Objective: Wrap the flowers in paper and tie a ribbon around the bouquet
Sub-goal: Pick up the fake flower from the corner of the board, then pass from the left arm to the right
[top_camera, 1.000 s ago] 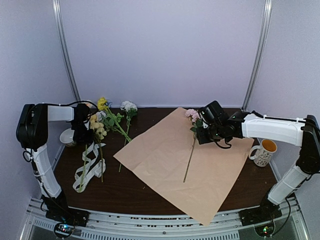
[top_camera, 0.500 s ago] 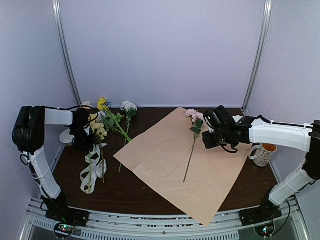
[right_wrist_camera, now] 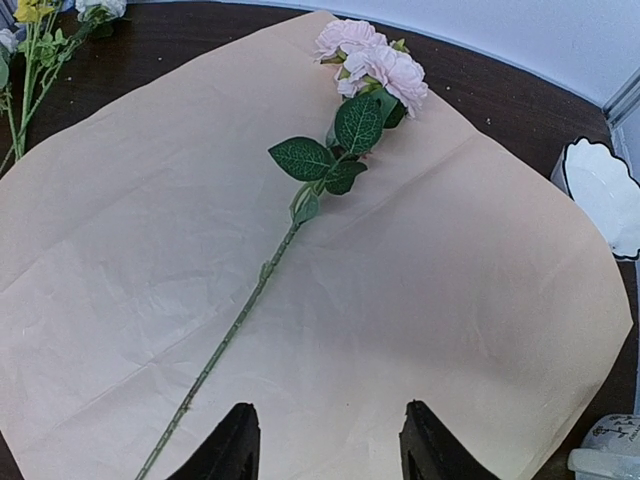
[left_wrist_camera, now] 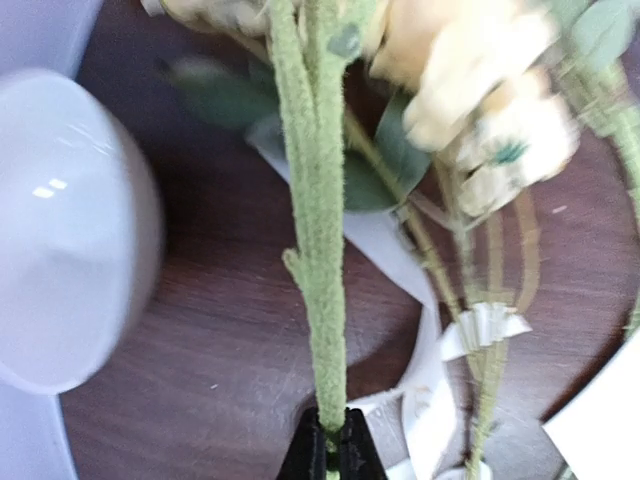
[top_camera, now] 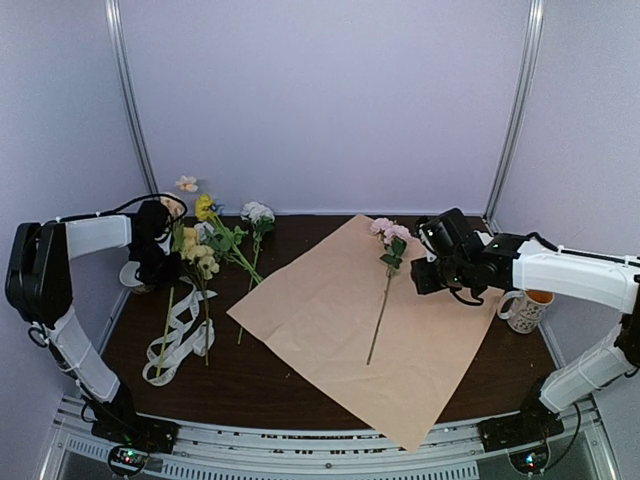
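Tan kraft paper (top_camera: pixel 440 340) lies flat on the dark wooden table (top_camera: pixel 250 385), turned like a diamond, and we see its near corner reach past the table's front edge. On it rests one pink flower (right_wrist_camera: pixel 368 62), its blooms toward the far corner and its thin stem running down across the middle of the sheet. Our right pincer (right_wrist_camera: pixel 328 412) hovers well above the paper with its two fingers spread apart and nothing between them; the pink flower lies just ahead of it, untouched. A white mug (top_camera: pixel 526 304) stands on the bare table by the sheet's right corner. Over on the left, our left pincer (left_wrist_camera: pixel 325 455) is clenched on a fuzzy green stem (left_wrist_camera: pixel 318 260), which the wrist view shows running straight out from the closed tips. From above, a peach bloom (top_camera: pixel 186 184) stands lifted over the table at the left rear, just above that arm's wrist. The other flowers (top_camera: pixel 228 238), with yellow and white heads, lie on the bare table just left of the paper and not on it. The ribbon (top_camera: pixel 178 340) sprawls in loose cream loops in front of them, near the left edge, with a green stem lying across it. A white bowl (left_wrist_camera: pixel 70 230) sits just left of the held stem.
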{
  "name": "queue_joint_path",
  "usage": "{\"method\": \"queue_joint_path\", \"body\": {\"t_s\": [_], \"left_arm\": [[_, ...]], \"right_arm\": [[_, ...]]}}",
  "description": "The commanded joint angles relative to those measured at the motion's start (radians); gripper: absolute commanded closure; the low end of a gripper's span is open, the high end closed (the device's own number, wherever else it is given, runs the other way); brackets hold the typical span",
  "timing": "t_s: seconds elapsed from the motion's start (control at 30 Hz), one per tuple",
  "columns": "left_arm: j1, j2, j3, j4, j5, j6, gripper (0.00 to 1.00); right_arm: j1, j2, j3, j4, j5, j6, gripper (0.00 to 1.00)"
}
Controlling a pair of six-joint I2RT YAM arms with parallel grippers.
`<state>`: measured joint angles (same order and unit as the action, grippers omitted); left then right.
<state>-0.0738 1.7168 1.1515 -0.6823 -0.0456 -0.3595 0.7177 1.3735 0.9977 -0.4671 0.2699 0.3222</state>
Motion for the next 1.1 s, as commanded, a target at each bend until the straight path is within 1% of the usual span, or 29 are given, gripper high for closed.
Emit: {"method": "queue_joint_path", "body": {"t_s": [0.0,0.13,0.2,0.27,0.37,0.43,0.47,0.53,0.67,0.77,0.83,0.9,1.03,1.07], "left_arm": [[-0.003,-0.175,0.017,0.041,-0.046,-0.016,1.0],[-0.003,-0.312,-0.01,0.103,-0.042,-0.011,1.0],[-0.007,-0.408,-0.033,0.172,0.004,-0.002,1.0],[-0.035,-0.514,-0.048,0.257,0.06,0.011,1.0],[-0.131,-0.64,-0.029,0.361,0.135,0.025,1.0],[-0.234,-0.683,-0.018,0.444,0.212,0.008,1.0],[-0.282,-0.693,-0.021,0.497,0.256,-0.011,1.0],[-0.375,-0.694,-0.039,0.646,0.345,-0.064,1.0],[-0.534,-0.653,-0.083,0.902,0.429,-0.168,1.0],[-0.62,-0.605,-0.051,0.937,0.472,-0.147,1.0],[-0.653,-0.576,-0.027,0.947,0.511,-0.14,1.0],[-0.671,-0.564,-0.011,0.941,0.533,-0.132,1.0],[-0.69,-0.573,-0.029,0.958,0.539,-0.147,1.0],[-0.694,-0.573,-0.03,0.965,0.544,-0.153,1.0]], "right_arm": [[0.004,-0.05,-0.01,0.01,0.004,0.024,0.5],[0.005,-0.085,-0.024,0.04,-0.05,0.015,0.5],[0.005,-0.109,-0.033,0.081,-0.093,0.001,0.5],[0.008,-0.135,-0.034,0.133,-0.156,-0.006,0.5],[0.051,-0.178,-0.03,0.249,-0.255,-0.023,0.5],[0.115,-0.18,-0.014,0.344,-0.283,-0.054,0.5],[0.155,-0.167,0.004,0.389,-0.301,-0.073,0.5],[0.219,-0.117,0.078,0.458,-0.388,-0.096,0.49],[0.3,0.024,0.28,0.541,-0.526,-0.038,0.48],[0.345,0.121,0.401,0.563,-0.582,-0.024,0.47],[0.365,0.177,0.466,0.529,-0.578,-0.027,0.44],[0.373,0.21,0.507,0.49,-0.527,-0.01,0.44],[0.38,0.221,0.522,0.433,-0.39,0.014,0.47],[0.379,0.217,0.515,0.432,-0.365,0.02,0.5]]}}
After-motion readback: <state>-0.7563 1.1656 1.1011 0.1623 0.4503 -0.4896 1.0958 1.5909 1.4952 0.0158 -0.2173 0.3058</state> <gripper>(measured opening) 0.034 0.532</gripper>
